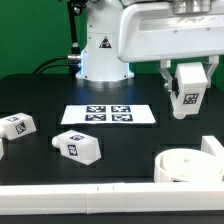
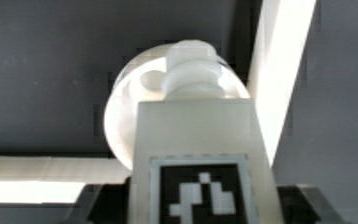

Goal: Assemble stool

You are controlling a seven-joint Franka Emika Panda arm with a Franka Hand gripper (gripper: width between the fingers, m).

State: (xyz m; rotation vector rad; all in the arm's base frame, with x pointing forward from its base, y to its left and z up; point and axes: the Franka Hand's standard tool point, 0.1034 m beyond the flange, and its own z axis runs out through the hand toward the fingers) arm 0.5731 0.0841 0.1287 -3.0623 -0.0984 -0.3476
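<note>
My gripper is shut on a chunky white tagged stool leg and holds it in the air at the exterior view's right, above the table. In the wrist view the same leg fills the middle, its tag near the jaws and its rounded tip pointing away. The round white disc seat lies at the front right, below and in front of the held leg; in the wrist view the seat shows behind the leg's tip. Two more legs lie on the table: one at the left, one at the centre front.
The marker board lies flat mid-table in front of the robot base. A white rail runs along the table's front edge, and a white wall shows beside the seat in the wrist view.
</note>
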